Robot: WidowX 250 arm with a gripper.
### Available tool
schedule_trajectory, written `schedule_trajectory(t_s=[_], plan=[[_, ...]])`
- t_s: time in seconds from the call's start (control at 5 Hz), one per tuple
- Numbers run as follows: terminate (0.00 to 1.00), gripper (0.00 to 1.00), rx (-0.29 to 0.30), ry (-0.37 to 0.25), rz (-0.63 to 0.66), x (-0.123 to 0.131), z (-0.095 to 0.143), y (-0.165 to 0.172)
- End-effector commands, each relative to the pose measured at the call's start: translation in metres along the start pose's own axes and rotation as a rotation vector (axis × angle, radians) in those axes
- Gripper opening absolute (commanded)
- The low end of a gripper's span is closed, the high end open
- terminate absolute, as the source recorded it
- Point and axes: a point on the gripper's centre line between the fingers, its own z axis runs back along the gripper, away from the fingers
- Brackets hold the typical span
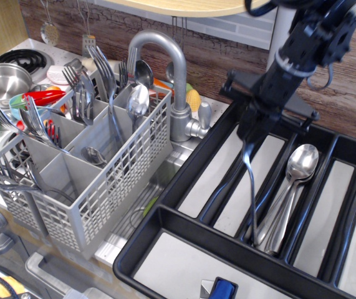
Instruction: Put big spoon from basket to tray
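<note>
- Our hand (247, 134) grips the big spoon (250, 187) by its head — handle hanging below, over the tray (165, 246).
- Risk: it snags the divider beneath and tips out.

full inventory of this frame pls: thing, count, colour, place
basket: one, light grey, left of the sink, holding forks and spoons
tray: one, black with pale liners, right half
big spoon: one, steel, hanging from the end effector, lower end down in a tray slot
spoons in tray: a few stacked, steel, slot just right of the held one
faucet: one, grey metal, centre back
pot: one, steel, far left
blue object: one, front crosswise slot, bottom edge
end effector: one, black, over the tray, shut on the big spoon's head
</note>
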Motion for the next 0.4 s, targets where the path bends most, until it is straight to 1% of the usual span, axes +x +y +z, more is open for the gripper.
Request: schedule_trajectory(t_s=[0.0,0.2], plan=[[0.00,1.00,-0.116,-0.211,0.254,0.0084,0.0225,-0.0161],[1.00,1.00,-0.116,-0.211,0.254,0.0084,0.0225,-0.0161]])
